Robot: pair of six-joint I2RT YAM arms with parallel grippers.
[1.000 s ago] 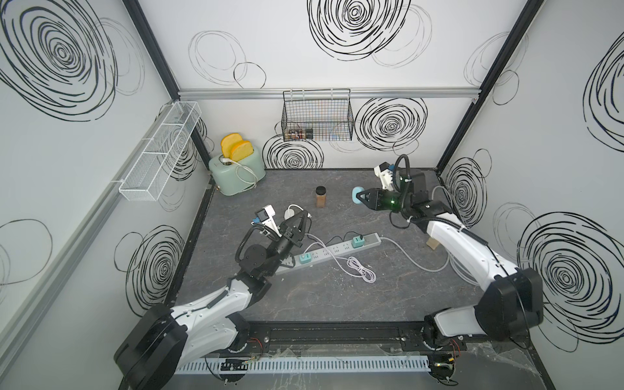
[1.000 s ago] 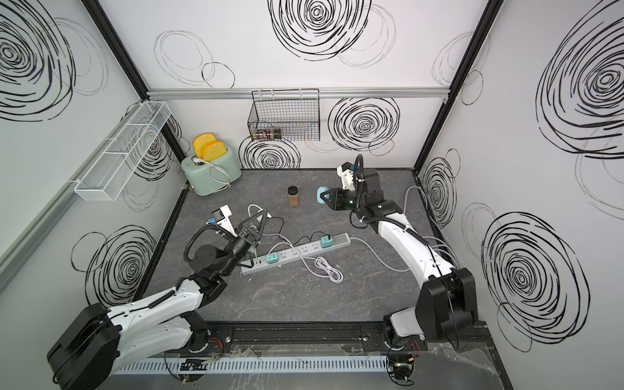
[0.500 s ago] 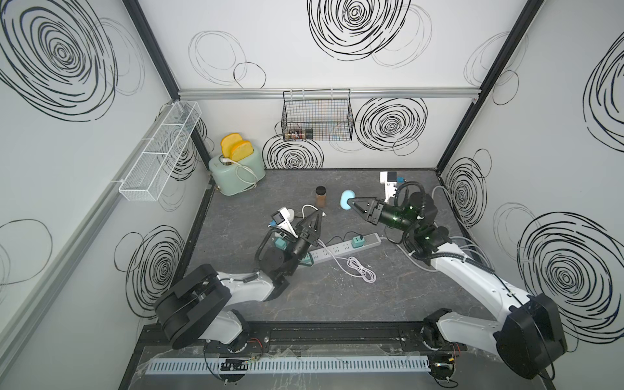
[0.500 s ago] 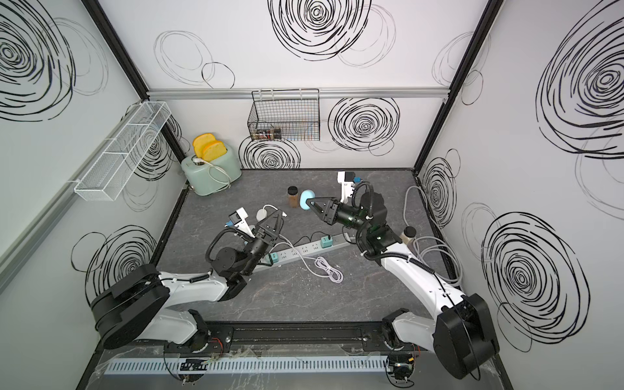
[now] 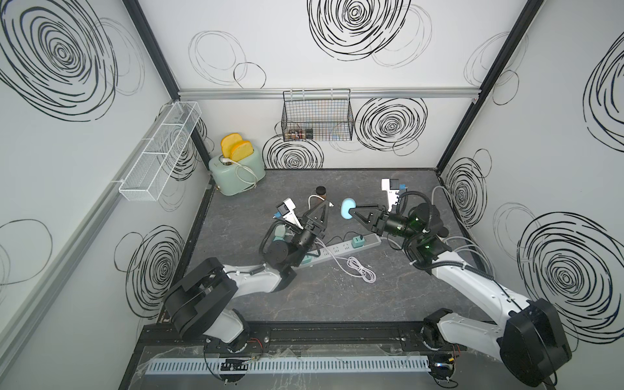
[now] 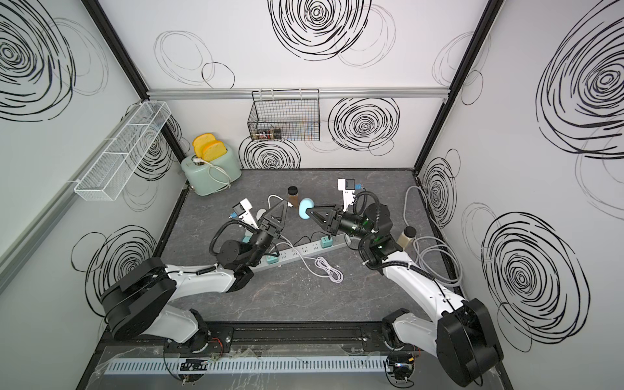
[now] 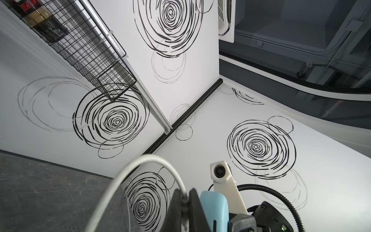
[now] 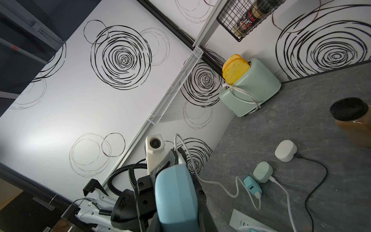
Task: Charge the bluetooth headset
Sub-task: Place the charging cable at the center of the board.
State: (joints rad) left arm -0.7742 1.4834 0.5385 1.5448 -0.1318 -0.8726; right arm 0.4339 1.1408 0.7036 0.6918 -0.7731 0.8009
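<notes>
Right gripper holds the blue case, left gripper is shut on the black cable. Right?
No. The left gripper is shut on the white cable, not a black one: the left wrist view shows it pinched in the closed jaws. The right gripper does hold the blue case, seen in a top view.

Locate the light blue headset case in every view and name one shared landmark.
In a top view: light blue headset case mid-scene, gripped by the right claw.
In a top view: same, mid-scene.
Left wrist: close up, beside the left claw pinching the white cable.
Right wrist: close up, foreground.
Shared landmark: black wire basket on the back wall.
</notes>
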